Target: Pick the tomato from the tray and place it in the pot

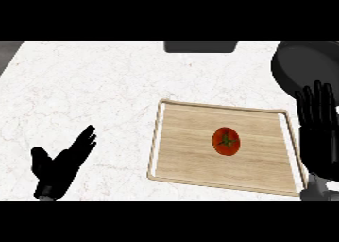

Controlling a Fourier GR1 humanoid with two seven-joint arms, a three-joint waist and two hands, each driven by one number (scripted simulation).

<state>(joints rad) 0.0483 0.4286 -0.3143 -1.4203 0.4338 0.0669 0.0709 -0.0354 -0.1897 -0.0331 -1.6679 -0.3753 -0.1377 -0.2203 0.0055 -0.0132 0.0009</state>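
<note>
Fingers point(318, 101) of the right hand point(324, 146) are straight and close together, pointing toward the far side of the counter point(81, 85), and they hold nothing. This hand hangs at the right of the view, over the right rim of the tray point(186, 142), and its fingertips reach the near edge of the pot point(308, 59). Whether the hand touches the tray or the pot cannot be told from this steep view. The grey forearm below it shows only at the lower right corner.

On the other side, the left hand point(57, 168) sits low at the left of the view, well apart from the tray. Its fingers are also straight and slightly spread, slanting up and to the right, with the thumb standing off to the left. It too holds nothing.

Between the two hands lies the tray, a wooden board with a pale raised rim, set a little askew on the white marbled counter. The tomato point(226, 141) rests on the tray, at about its middle, red with a green stem star facing up. It is near the right hand but apart from it.

The pot is dark and round, at the far right corner of the counter, just beyond the tray's far right corner. A dark flat object point(199, 46) lies at the far edge of the counter, left of the pot.
</note>
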